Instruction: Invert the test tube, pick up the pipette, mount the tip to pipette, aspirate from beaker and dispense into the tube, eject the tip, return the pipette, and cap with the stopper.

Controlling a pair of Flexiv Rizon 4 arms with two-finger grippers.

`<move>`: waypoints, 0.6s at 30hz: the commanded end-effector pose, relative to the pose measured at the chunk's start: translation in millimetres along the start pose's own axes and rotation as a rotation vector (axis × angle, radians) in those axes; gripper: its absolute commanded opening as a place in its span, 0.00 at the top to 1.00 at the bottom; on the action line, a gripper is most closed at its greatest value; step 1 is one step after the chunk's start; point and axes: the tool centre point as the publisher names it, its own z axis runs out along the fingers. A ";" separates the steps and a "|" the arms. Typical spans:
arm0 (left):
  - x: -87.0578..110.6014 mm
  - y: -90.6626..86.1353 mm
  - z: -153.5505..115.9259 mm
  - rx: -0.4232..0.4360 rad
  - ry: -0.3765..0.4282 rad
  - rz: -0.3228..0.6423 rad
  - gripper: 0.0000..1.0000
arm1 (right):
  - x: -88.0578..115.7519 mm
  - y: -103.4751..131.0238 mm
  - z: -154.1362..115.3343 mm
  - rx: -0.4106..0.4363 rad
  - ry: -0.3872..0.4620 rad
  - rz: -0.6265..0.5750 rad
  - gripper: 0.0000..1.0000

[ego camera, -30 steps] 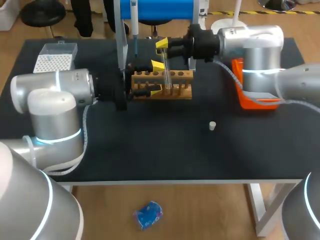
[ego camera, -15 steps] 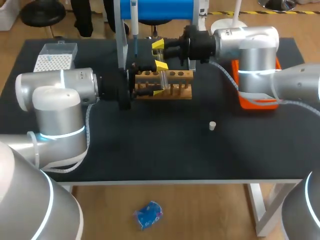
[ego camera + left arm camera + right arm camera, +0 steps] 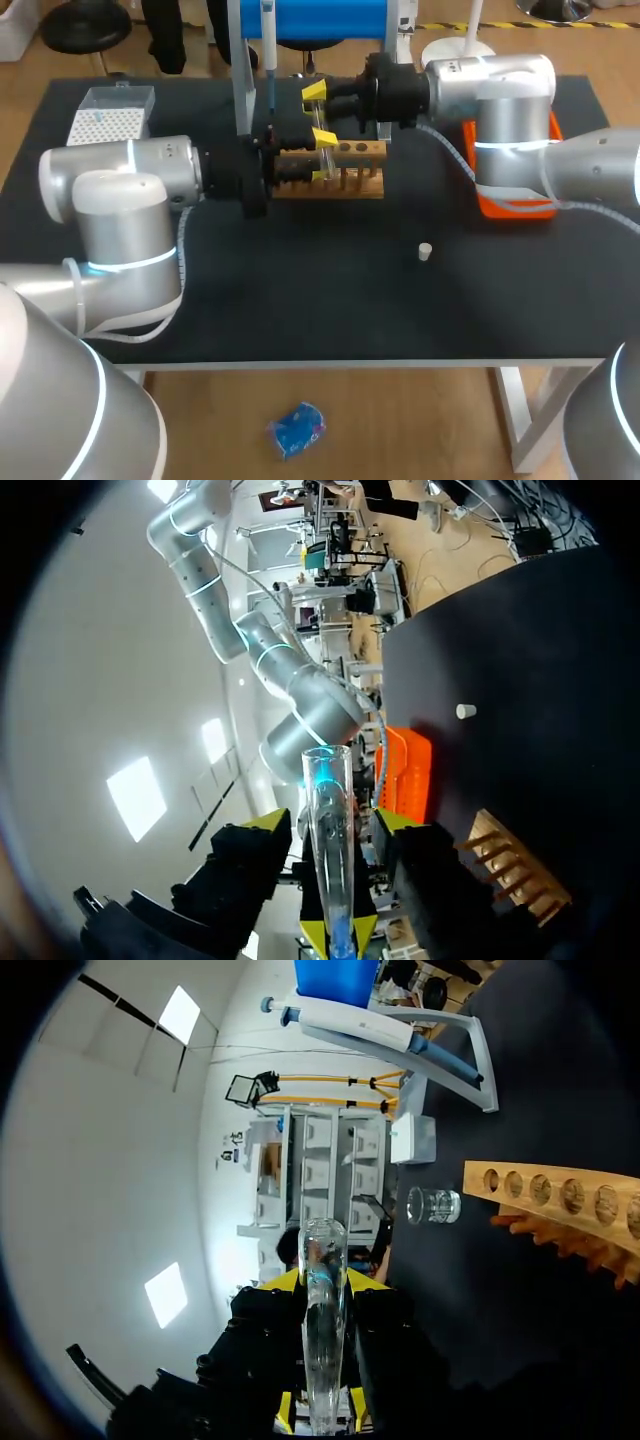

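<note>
Two arms meet above the wooden tube rack (image 3: 360, 182) toward the back of the black surface (image 3: 300, 300). The left arm (image 3: 110, 190) enters from the left and the right arm (image 3: 490, 85) from the right, jaws facing each other.

- **Test tube:** The test tube (image 3: 329, 160) is held clear of the surface between them, over the rack's left part. In the head view it runs front to back.
- **Right jaws:** Clamped on the tube. In the right wrist view both yellow fingertips (image 3: 292, 1282) press against the glass, near the tube end closest to that camera.
- **Left jaws:** Apart. In the left wrist view their fingertips (image 3: 270, 822) flank the tube with a gap on each side, not touching it.
- **Tube details:** Clear glass. Cannot tell which end is the mouth.
- **Pipette:** The pipette (image 3: 268, 45) hangs in its stand (image 3: 243, 95), behind the rack's left end.
- **Beaker:** A small glass beaker (image 3: 433, 1205) sits on the surface just off one end of the rack.
- **Tip box:** The tip box (image 3: 110, 112) is at the far left corner.
- **Stopper:** A white stopper (image 3: 425, 250) lies alone, well in front of the rack.
- **Orange bin:** The orange bin (image 3: 515, 205) is to the rack's right, partly behind the right arm.
</note>
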 end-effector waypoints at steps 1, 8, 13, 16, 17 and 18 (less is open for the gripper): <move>2.1 1.6 3.5 -0.003 -0.001 0.004 0.65 | -0.8 1.5 0.0 0.002 -0.001 0.001 1.00; 2.4 2.8 2.5 -0.006 0.000 0.003 0.64 | -1.9 2.7 0.3 0.004 -0.002 0.003 1.00; 2.2 3.3 2.7 -0.008 -0.007 -0.001 0.81 | -2.7 3.1 0.7 0.005 -0.002 0.005 1.00; 2.0 3.8 2.7 -0.013 -0.012 -0.006 1.00 | -3.0 3.0 0.8 0.006 -0.002 0.005 1.00; 2.0 4.0 2.6 -0.015 -0.012 -0.006 1.00 | -3.0 3.0 0.8 0.006 -0.002 0.006 1.00; 2.1 4.1 2.6 -0.016 -0.012 -0.007 1.00 | -3.1 2.9 0.7 0.007 -0.001 0.006 1.00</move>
